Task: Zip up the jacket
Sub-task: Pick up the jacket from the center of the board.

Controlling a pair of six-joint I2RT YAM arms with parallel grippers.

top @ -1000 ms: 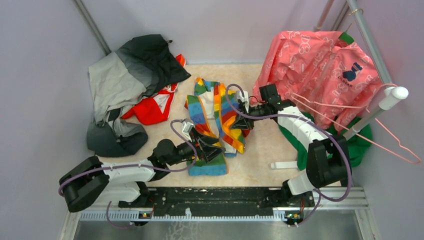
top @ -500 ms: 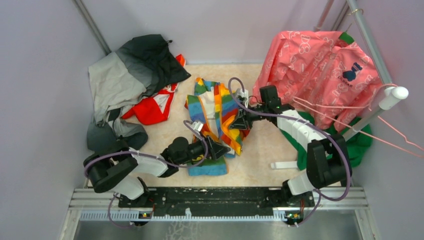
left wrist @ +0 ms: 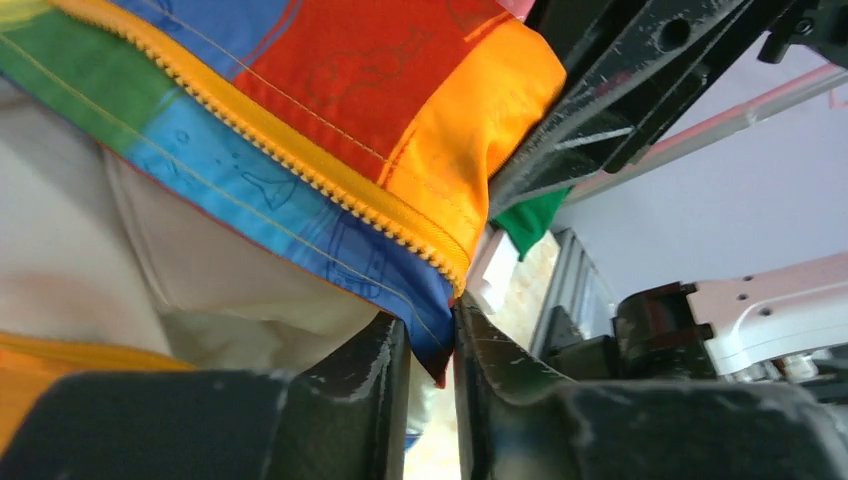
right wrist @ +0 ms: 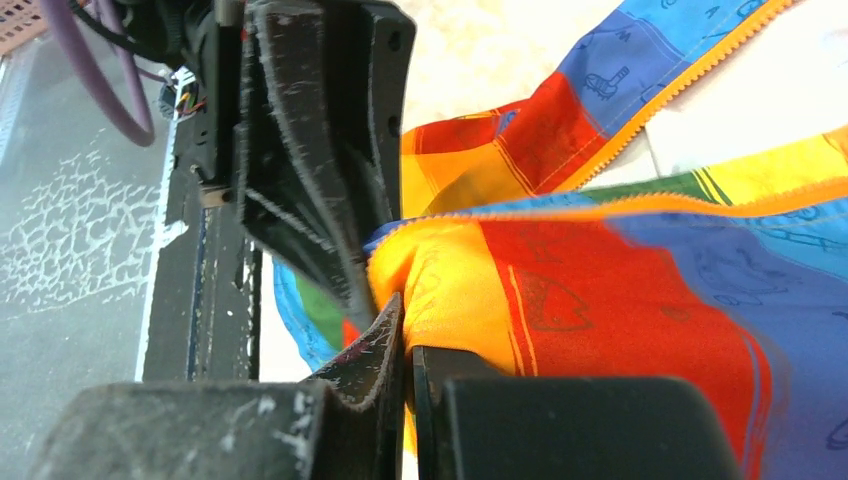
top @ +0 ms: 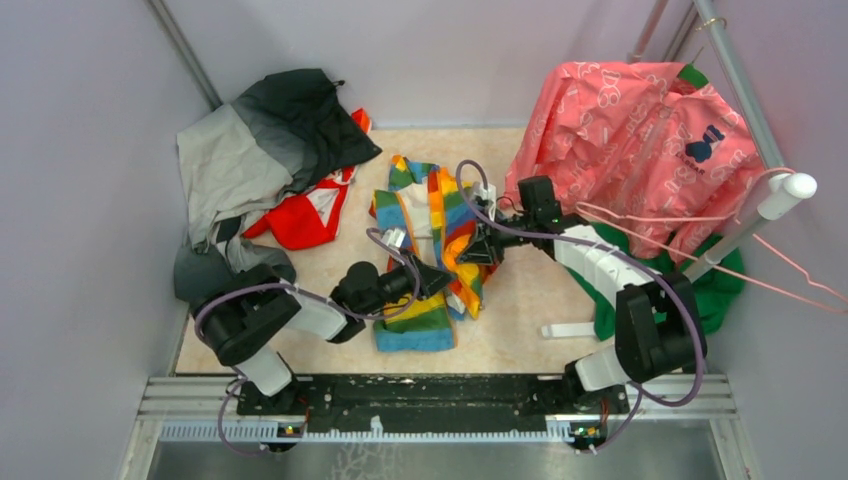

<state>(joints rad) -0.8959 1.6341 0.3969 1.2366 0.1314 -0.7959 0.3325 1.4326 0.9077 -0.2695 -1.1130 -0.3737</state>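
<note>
Where the jacket [top: 447, 212] lies open at the middle of the table [top: 520, 300], the left gripper [top: 438, 283] pinches its lower corner beside the zipper [left wrist: 300, 170]. Just beyond, the right gripper [top: 470, 250] is clenched on the same orange-red front panel. A grey-and-black garment [top: 262, 150] lies at the far left.

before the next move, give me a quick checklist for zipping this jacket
1. Right gripper pinching the jacket fabric: ok.
2. Left gripper on the bottom corner, where the zipper teeth end: ok, jaws nip the cloth.
3. Teeth on that side free of folds: ok in the left wrist view.
4. Zipper slider found: cannot tell, none shows in any view.
5. Two front edges lined up: not ok, the jacket lies open with the lining showing.
</note>
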